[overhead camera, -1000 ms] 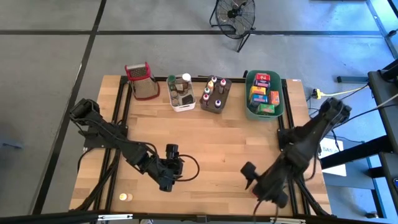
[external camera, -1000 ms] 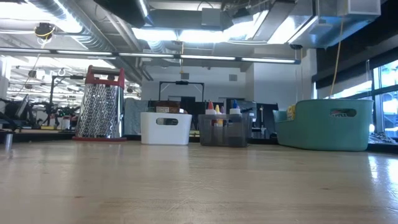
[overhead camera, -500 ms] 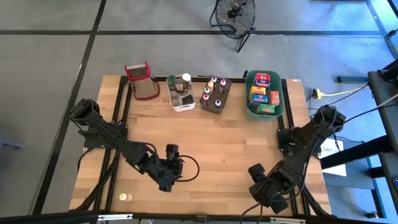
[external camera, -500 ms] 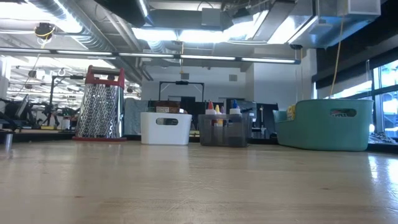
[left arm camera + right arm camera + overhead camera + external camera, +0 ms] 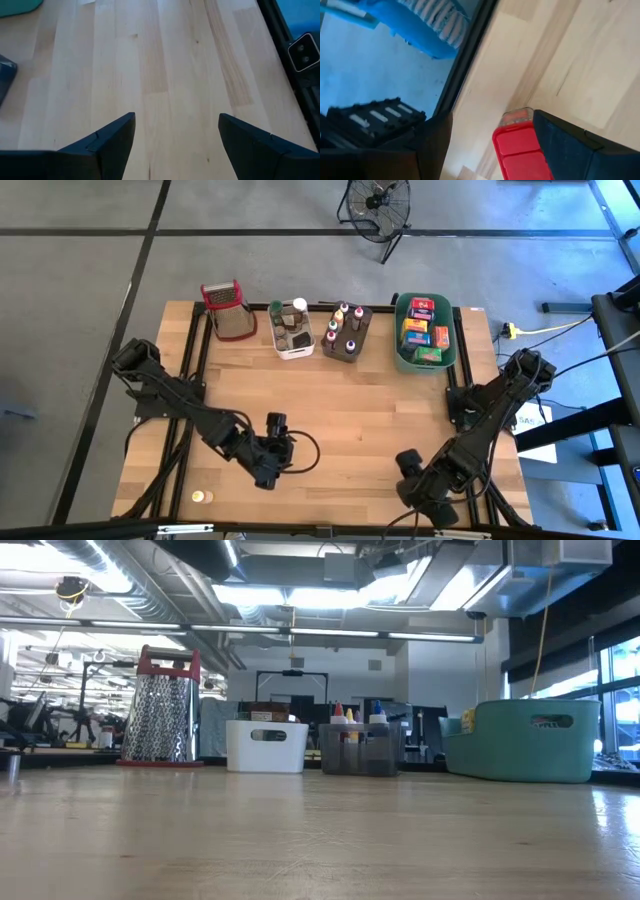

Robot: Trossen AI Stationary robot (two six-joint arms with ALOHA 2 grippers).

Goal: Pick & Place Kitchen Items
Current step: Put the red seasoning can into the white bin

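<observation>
The kitchen items fill three tubs along the far edge: jars in a white tub [image 5: 293, 330], small bottles in a grey tub [image 5: 347, 332], and colourful boxes in a green tub [image 5: 425, 332]. One small round item lies at the near left corner. My left gripper [image 5: 285, 438] [image 5: 175, 130] hangs open over bare wood at the near centre-left. My right gripper [image 5: 410, 478] [image 5: 490, 135] is open and points steeply down at the table's near edge. Between its fingers lies a small red item with a pale end [image 5: 520, 147]. The gripper hides that item in the high view. My right gripper has the red item [image 5: 512, 140] between its open fingers, close beside one finger [image 5: 560, 145] and well apart from the other. I cannot tell whether that finger touches it. The item lies on the wood by the table's near edge.
A red-topped metal grater [image 5: 228, 310] stands at the far left, next to the tubs. Black frame rails run along the table's left side [image 5: 190, 380] and right side [image 5: 452, 395]. The middle of the wooden table [image 5: 350, 400] is bare.
My right gripper has sunk and gone a little toward the table's near edge, rolling about its own axis. Its fingers have kept the same gap.
</observation>
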